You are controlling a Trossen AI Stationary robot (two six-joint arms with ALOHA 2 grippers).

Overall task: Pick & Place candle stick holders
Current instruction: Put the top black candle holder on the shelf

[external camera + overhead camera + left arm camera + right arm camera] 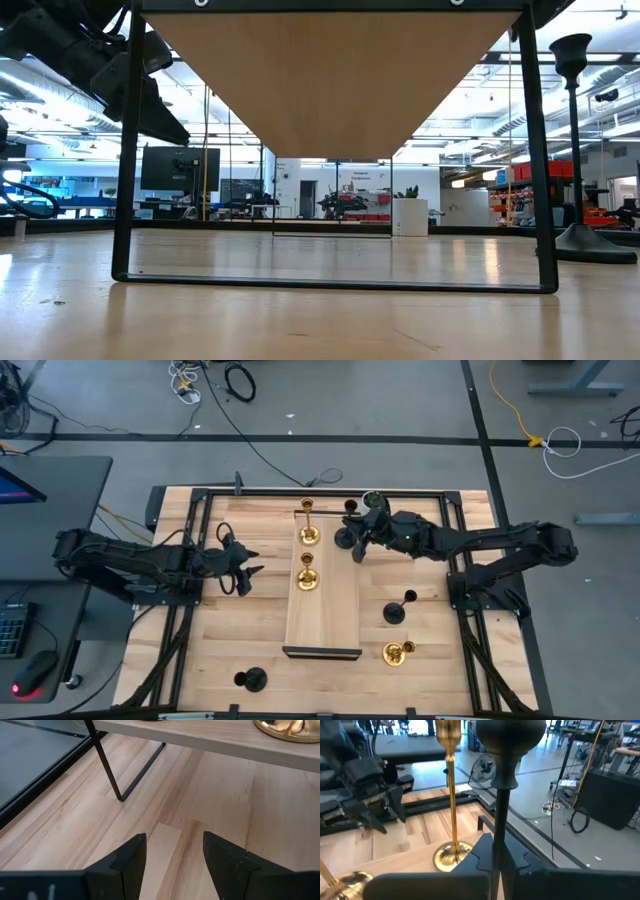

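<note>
Closest to the wrist camera, we saw the right gripper [496, 857] clamped on the stem of a black candle holder [506, 750], carried at the far edge of the wooden shelf [322, 622]. Two gold holders [309, 533] [307, 579] stood on that shelf. On the table [430, 670], right of the shelf, were another black holder [396, 610] and a gold one [397, 652]; a third black one [250, 679] sat near the front left. The left gripper [246, 568] hung left of the shelf, fingers [131, 860] apart and empty.
</note>
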